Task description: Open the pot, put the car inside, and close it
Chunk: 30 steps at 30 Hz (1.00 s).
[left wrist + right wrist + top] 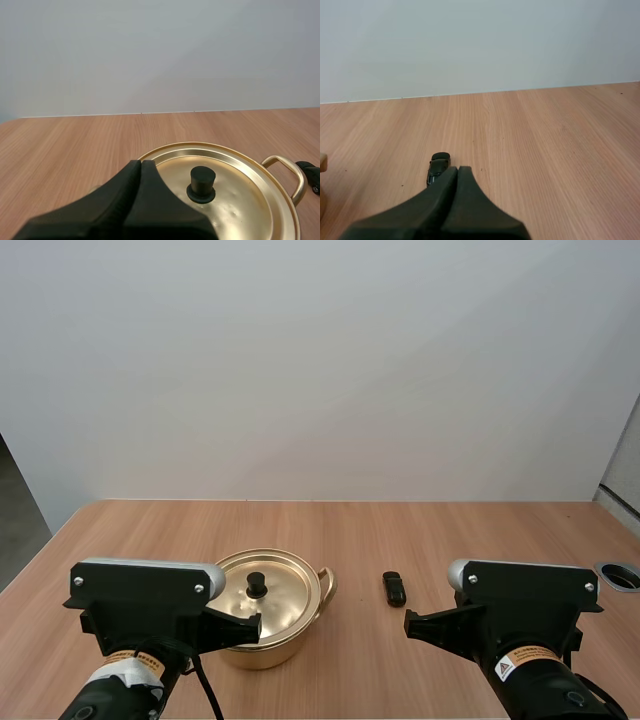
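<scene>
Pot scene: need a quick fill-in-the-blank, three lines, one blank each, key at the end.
The pot is ___, with its lid on top.
In the high view the black car lies on the table to the pot's ___.
The left gripper and right gripper are both ___ on nothing.
Missing words: closed; right; shut.

In the high view the left arm (145,592) hides the pot's (296,632) near left side, and a grey ring (619,575) at the desk's (480,530) right edge is cut off. The right fingers (470,200) cover the car's (438,165) near end. From the left wrist, the car is cut off beside the pot's handle (286,168).
</scene>
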{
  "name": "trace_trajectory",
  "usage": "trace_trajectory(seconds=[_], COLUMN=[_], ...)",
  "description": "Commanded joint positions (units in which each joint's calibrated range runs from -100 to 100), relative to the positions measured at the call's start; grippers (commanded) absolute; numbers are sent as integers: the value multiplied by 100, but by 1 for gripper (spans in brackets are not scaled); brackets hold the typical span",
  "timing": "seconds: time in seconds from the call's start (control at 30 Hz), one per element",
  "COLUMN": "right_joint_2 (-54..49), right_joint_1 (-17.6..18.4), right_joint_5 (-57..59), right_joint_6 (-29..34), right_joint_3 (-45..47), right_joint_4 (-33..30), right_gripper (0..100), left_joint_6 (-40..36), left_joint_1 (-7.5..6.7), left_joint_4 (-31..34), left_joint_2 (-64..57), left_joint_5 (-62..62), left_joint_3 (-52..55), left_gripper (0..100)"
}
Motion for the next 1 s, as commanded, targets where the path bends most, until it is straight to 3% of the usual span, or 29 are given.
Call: trace_trajectory(seconds=[0.0,0.23,0.4,0.53,0.6,0.73,0.83,0.97], right_joint_2=[0,0,0,0,0,0,0,0], right_joint_1=[0,0,0,0,0,0,0,0], right_joint_5=[-6,-6,60,-670,-1298,-1242,-378,699], right_joint_6=[-5,-5,-17,-201,-274,-274,-274,112], right_joint_3=[0,0,0,0,0,-259,-821,-1789], right_joint_4=[1,1,553,-665,-1791,-3591,-3812,-3638], right_gripper=[0,0,0,0,0,0,0,0], left_joint_6=[-1,-1,58,715,1040,723,397,550], left_joint_1=[0,0,0,15,84,286,364,370], left_joint_4=[5,5,169,1409,1877,1570,1246,1229], left_joint_2=[0,0,0,0,0,0,0,0], left_joint_5=[-4,-4,-426,-1760,-1799,-66,1042,245], left_joint_3=[0,0,0,-229,-640,-1632,-1942,-2049], left_gripper=[1,1,1,1,1,1,1,0])
